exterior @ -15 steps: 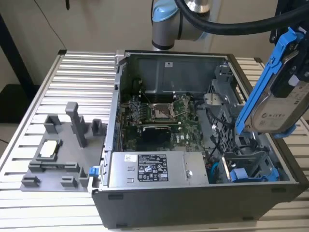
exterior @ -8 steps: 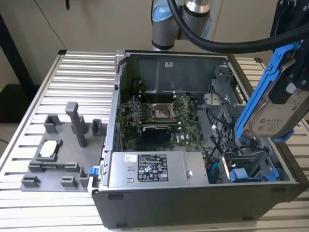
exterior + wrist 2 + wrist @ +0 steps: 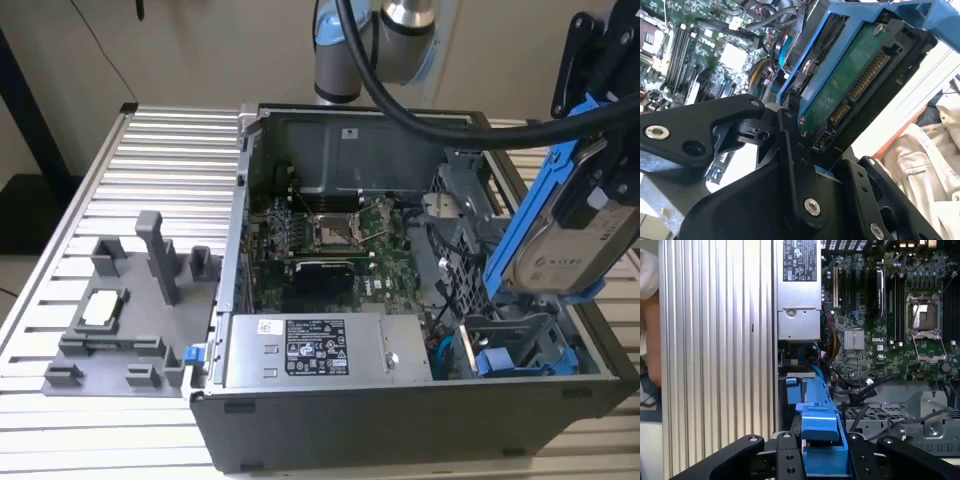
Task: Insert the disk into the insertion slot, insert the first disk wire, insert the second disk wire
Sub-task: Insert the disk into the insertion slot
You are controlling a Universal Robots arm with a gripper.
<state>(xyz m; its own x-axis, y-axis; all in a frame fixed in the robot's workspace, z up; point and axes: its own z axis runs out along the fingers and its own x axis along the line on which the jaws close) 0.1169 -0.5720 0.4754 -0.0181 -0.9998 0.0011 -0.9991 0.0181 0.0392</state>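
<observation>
the gripper (image 3: pixel 824 460) is clamped on the disk (image 3: pixel 560 262) — tilted, above the open computer case (image 3: pixel 400 420).

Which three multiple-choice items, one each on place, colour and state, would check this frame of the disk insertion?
1. Where is the flat silver-grey hard drive in its bright blue plastic carrier frame?
A. Held in the air above the open dark grey metal computer case.
B. Lying flat beside the case.
C. Seated fully inside the case.

2. What colour is the drive's circuit board in the second wrist view?
A. Red.
B. White.
C. Green.

3. How do the black fingers of the gripper stand?
A. Open, apart from the drive.
B. Shut on the drive's carrier frame.
C. Shut on nothing.

Key: 1 A, the exterior view shows it tilted above the case; 2 C, the board beside the connector is green; 3 B, the first wrist view shows fingers pressing both sides of the frame.
</observation>
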